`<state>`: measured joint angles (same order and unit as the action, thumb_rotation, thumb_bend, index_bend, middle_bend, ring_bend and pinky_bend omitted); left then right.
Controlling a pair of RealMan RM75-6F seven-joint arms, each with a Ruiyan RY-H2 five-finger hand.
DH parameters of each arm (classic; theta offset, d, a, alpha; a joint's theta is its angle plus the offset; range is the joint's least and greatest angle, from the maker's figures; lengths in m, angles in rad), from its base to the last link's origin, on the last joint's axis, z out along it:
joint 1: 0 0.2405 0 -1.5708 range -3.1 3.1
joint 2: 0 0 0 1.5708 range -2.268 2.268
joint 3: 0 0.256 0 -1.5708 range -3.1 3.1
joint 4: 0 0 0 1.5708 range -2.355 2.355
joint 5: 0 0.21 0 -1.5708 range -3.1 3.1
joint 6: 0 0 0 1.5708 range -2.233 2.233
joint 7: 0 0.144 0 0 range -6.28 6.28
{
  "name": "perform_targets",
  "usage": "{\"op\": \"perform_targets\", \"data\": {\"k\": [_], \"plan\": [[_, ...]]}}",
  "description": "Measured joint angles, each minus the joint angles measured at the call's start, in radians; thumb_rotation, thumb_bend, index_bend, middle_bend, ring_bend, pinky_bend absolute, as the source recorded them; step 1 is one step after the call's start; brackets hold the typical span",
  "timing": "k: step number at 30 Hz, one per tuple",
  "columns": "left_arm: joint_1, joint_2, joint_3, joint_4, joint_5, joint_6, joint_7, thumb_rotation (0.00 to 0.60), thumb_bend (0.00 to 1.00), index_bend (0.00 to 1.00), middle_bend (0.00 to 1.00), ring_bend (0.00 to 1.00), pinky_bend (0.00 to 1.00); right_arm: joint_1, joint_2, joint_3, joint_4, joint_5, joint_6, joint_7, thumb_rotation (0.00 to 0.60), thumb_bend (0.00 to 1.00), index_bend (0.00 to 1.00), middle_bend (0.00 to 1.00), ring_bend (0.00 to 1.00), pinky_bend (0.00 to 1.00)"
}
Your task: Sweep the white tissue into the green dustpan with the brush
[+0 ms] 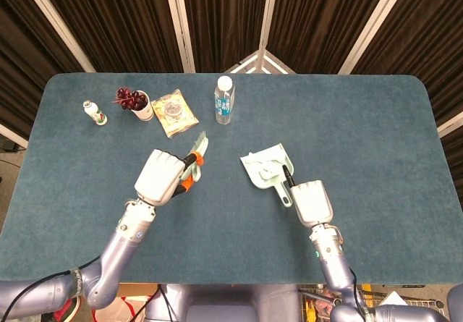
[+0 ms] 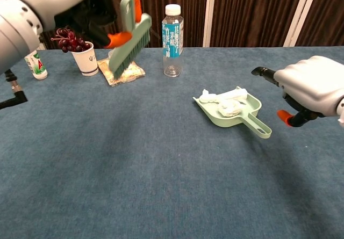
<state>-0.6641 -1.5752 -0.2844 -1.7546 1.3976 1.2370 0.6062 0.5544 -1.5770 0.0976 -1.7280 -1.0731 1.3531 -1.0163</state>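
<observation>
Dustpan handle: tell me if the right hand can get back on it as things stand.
Probably yes. The right hand hangs just beside the dustpan, holding nothing, and the handle points toward it with nothing lying between. The brush is far off in the left hand.

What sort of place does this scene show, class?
Probably a robot test or demo booth, not a home: a blue-carpeted table, dark curtain panels behind it, and staged props like the green dustpan.

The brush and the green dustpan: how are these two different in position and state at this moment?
The brush is lifted above the table, gripped by the left hand; the green dustpan lies flat on the table, and the right hand is apart from its handle. The dustpan holds the white tissue; the brush carries nothing. Both are pale green plastic.
</observation>
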Motion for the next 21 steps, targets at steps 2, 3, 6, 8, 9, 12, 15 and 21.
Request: {"op": "perform_targets", "data": {"k": [2, 3, 6, 8, 9, 12, 15, 21], "plan": [[0.000, 0.033, 0.017, -0.024, -0.044, -0.031, 0.085, 0.600, 0.62, 0.79, 1.00, 1.00, 1.00, -0.003, 0.006, 0.000, -0.004, 0.002, -0.001, 0.005, 0.600, 0.46, 0.00, 0.82, 0.79, 0.86], [0.000, 0.047, 0.026, -0.035, -0.066, -0.044, 0.125, 0.600, 0.62, 0.78, 1.00, 1.00, 1.00, -0.004, 0.008, 0.000, -0.006, 0.004, -0.001, 0.009, 0.600, 0.46, 0.00, 0.82, 0.79, 0.86], [-0.002, 0.088, 0.060, -0.070, -0.141, -0.079, 0.261, 0.600, 0.59, 0.76, 1.00, 1.00, 1.00, -0.006, 0.015, 0.002, -0.009, 0.003, -0.002, 0.018, 0.600, 0.46, 0.00, 0.82, 0.79, 0.86], [-0.003, 0.109, 0.092, -0.089, -0.197, -0.098, 0.339, 0.600, 0.56, 0.73, 1.00, 1.00, 1.00, -0.007, 0.020, 0.003, -0.009, 0.001, -0.002, 0.025, 0.600, 0.46, 0.00, 0.82, 0.79, 0.86], [-0.002, 0.116, 0.107, -0.095, -0.221, -0.104, 0.363, 0.600, 0.51, 0.70, 0.99, 0.99, 1.00, -0.008, 0.024, 0.003, -0.010, 0.000, -0.002, 0.028, 0.600, 0.46, 0.00, 0.82, 0.79, 0.86], [-0.003, 0.129, 0.153, -0.108, -0.291, -0.119, 0.426, 0.600, 0.31, 0.49, 0.95, 0.97, 1.00, -0.011, 0.033, 0.004, -0.011, -0.001, -0.002, 0.035, 0.600, 0.46, 0.00, 0.82, 0.79, 0.86], [-0.006, 0.135, 0.176, -0.117, -0.344, -0.122, 0.471, 0.600, 0.13, 0.26, 0.91, 0.95, 1.00, -0.015, 0.041, 0.005, -0.012, -0.001, -0.002, 0.044, 0.600, 0.46, 0.00, 0.82, 0.79, 0.86], [-0.007, 0.128, 0.173, -0.127, -0.358, -0.107, 0.424, 0.600, 0.00, 0.03, 0.80, 0.89, 1.00, -0.020, 0.048, 0.001, -0.008, -0.001, -0.004, 0.056, 0.600, 0.46, 0.00, 0.82, 0.79, 0.86]]}}
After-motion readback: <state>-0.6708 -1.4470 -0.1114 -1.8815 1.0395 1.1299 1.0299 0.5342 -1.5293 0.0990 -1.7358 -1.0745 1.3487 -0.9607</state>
